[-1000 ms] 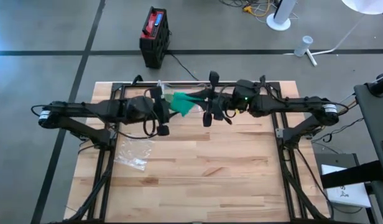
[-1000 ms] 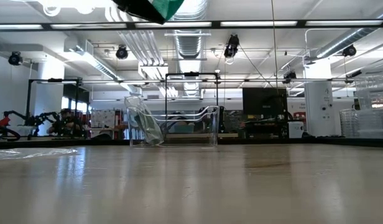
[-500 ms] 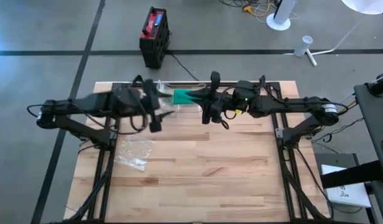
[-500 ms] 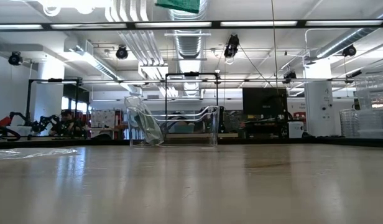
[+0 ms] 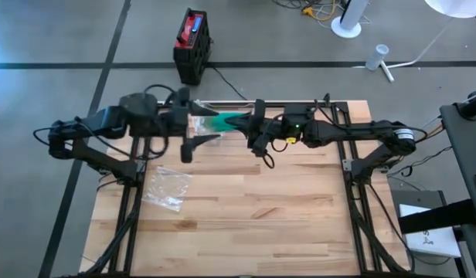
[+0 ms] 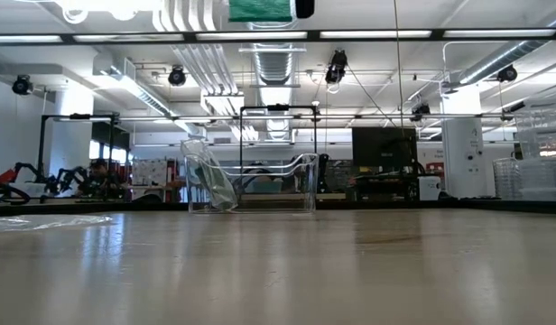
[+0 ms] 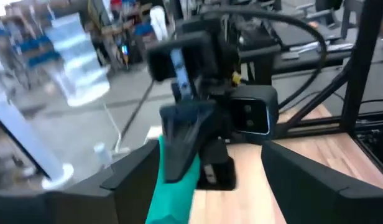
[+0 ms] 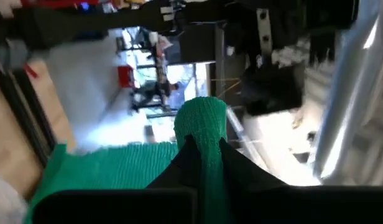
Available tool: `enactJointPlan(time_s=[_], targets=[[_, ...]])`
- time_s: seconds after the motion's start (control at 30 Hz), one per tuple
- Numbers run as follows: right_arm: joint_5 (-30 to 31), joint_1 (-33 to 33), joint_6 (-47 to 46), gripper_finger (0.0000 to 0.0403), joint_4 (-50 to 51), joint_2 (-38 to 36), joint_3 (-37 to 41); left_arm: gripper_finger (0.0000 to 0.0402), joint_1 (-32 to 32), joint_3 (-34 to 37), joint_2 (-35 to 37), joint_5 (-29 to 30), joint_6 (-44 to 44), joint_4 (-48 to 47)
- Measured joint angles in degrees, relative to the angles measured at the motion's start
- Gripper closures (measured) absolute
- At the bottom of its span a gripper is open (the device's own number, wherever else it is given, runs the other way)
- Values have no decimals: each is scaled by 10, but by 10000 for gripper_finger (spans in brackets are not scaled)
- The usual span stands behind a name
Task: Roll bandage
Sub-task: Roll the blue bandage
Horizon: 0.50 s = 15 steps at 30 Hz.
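Note:
The green bandage (image 5: 225,120) hangs in the air over the table's far middle; the low view shows it at the top (image 6: 258,9). My right gripper (image 5: 252,128) is shut on its rolled end. The flat free strip (image 8: 110,167) hangs down from there toward the table. My left gripper (image 5: 190,123) stands open, raised at the left. Its fingers (image 7: 134,182) stand near the bandage; whether they touch it, I cannot tell. My right gripper pinches the bandage's rolled end (image 8: 201,122) between its two fingers (image 8: 241,171). The fingers lie about level and point toward the table's left. The bandage is lifted clear of the table, and its flat strip hangs down from the hold.
A clear plastic bag (image 5: 165,190) lies on the wooden table (image 5: 253,224) at the left. A clear box (image 6: 251,185) stands at the table's far edge. A red and black case (image 5: 192,42) sits on the floor beyond.
My left gripper has opened and let go of the bandage's free end, then risen. My right gripper has rolled about its own axis with the rolled end still in its fingers.

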<state>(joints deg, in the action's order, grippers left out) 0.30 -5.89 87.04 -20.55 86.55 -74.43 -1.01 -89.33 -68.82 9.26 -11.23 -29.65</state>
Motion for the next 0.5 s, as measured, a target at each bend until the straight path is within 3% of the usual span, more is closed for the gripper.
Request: enactJointPlan(time_s=[0.3,0.5], targets=[[14,4,238,390,-7,14,0,162,25,1,-26,21,92,-54],[13,11,307,390,-7,14,0,171,39,1,-21,24,93,-71]])
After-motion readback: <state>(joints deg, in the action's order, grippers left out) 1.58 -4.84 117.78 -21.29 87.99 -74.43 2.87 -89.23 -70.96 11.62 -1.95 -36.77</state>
